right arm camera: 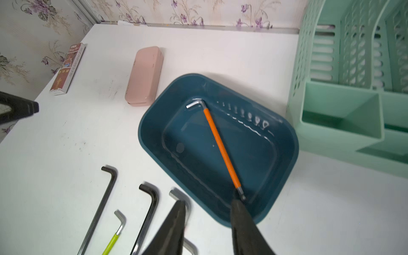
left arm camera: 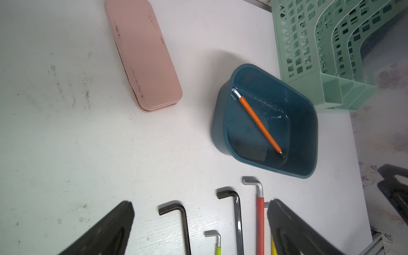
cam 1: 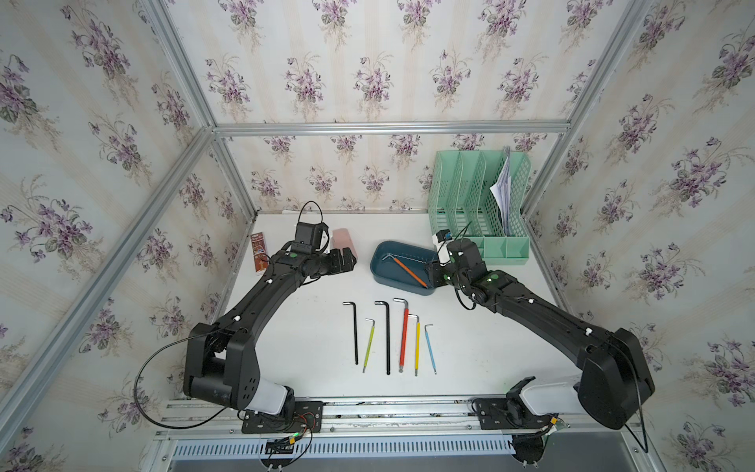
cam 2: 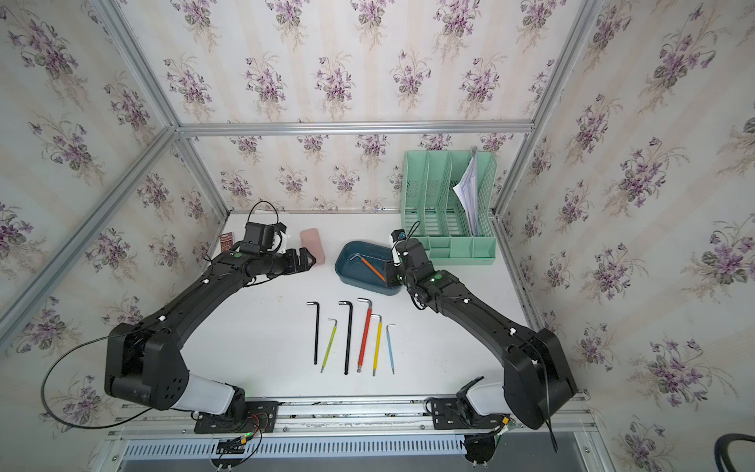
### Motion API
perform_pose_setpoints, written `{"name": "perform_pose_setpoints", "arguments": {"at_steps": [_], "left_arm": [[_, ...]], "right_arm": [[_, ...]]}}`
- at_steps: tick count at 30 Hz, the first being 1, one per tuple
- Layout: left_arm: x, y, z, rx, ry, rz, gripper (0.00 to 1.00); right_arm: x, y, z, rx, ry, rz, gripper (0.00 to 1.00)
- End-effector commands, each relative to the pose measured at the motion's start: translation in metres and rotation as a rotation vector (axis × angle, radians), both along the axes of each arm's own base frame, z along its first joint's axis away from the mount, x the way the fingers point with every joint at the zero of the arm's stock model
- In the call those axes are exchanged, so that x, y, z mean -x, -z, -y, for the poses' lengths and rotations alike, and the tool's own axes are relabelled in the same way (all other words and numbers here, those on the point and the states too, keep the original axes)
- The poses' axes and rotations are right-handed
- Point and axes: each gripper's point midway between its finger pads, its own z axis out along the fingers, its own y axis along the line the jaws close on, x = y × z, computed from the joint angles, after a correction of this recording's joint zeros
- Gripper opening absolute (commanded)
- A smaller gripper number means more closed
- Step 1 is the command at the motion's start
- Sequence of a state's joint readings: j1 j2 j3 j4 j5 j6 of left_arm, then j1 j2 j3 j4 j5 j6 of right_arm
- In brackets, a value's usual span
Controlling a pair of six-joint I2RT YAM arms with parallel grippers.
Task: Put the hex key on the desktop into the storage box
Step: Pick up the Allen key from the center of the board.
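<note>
Right wrist view: orange key (right arm camera: 221,150) lies diagonal in box (right arm camera: 146,143), frame centre, seemingly to fit; right pincer (right arm camera: 209,201) spread at its tip, pinching nothing. Left pincer (left arm camera: 201,203) spread. Six keys (cam 1: 387,339) queue on counter (right arm camera: 88,143).

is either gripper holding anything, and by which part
Nothing is held. The right gripper has its jaws apart, the orange hex key lying in the storage box with its tip by one jaw. The left gripper is open and empty.
</note>
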State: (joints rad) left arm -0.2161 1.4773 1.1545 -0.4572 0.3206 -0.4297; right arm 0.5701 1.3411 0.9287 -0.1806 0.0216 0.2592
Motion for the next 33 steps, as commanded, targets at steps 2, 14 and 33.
{"name": "perform_pose_setpoints", "arguments": {"at_steps": [2,14,33], "left_arm": [[-0.001,-0.002,-0.006,-0.039,0.003,0.028,0.99],[0.002,0.042,-0.005,-0.022,-0.026,-0.117,0.99],[-0.004,0.047,0.005,0.005,-0.014,-0.194,0.99]], "right_arm": [[0.024,0.013,0.011,-0.084,0.053,-0.051,0.4],[0.069,0.064,0.03,-0.067,0.086,-0.228,0.39],[0.098,0.102,0.036,-0.05,0.191,-0.499,0.38]]}}
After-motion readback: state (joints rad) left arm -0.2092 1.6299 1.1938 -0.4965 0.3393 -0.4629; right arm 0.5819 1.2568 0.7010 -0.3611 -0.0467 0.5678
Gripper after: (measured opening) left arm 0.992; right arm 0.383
